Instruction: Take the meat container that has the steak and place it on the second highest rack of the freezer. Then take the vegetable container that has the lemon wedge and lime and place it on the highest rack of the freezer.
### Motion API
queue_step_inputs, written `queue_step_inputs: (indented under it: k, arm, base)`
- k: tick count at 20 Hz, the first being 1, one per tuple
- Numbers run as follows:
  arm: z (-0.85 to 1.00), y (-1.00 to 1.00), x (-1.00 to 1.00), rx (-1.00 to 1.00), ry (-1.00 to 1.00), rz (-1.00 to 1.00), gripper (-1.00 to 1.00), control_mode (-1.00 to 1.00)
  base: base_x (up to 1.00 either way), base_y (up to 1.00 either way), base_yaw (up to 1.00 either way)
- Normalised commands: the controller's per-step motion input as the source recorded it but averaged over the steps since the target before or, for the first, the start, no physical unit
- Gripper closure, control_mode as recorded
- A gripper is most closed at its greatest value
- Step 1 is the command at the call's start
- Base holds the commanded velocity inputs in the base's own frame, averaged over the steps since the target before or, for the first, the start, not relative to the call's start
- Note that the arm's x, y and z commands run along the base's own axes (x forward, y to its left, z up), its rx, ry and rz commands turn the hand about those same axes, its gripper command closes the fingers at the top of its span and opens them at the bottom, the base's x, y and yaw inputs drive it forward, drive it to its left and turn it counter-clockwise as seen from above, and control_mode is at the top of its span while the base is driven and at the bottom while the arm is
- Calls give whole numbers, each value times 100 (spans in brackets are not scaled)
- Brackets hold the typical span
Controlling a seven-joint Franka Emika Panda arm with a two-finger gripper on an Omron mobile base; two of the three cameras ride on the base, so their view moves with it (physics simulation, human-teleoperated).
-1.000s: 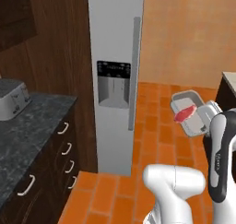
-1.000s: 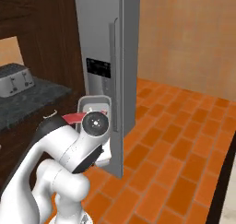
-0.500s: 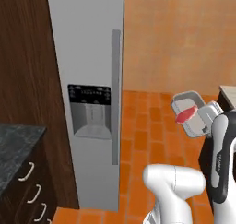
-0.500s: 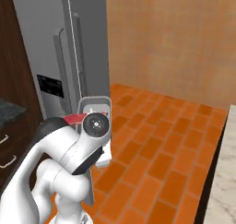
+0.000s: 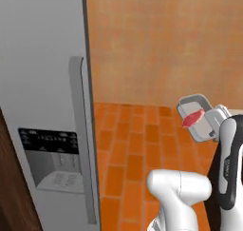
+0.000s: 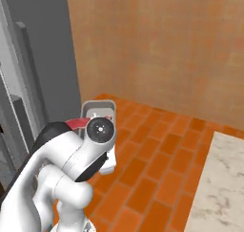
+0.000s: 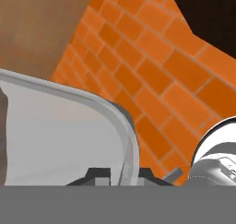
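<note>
End effector [image 7: 123, 174] clamped on the rim of the meat container [image 5: 194, 112], steak [image 5: 191, 118] inside, held aloft clear of the open freezer door [image 5: 45, 106] for carrying.

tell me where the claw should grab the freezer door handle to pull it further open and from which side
Grip the tall vertical bar handle around mid-height, coming straight at the front of the freezer door with the fingers either side of the bar. It stands proud of the door near its right edge, so there looks to be room behind it. The claw is shut on the meat container, so that needs putting down first.
</note>
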Motion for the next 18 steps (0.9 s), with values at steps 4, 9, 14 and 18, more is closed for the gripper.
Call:
queue_step_inputs:
  k: [4, 9, 14, 18]
  arm:
    - [0, 0, 0, 0, 0, 0, 100, 100]
    - [0, 0, 0, 0, 0, 0, 100, 100]
    - [0, 0, 0, 0, 0, 0, 100, 100]
    - [0, 0, 0, 0, 0, 0, 100, 100]
  base:
    - [100, -45, 0]
    - [100, -38, 0]
    - [83, -32, 14]
    - [10, 0, 54]
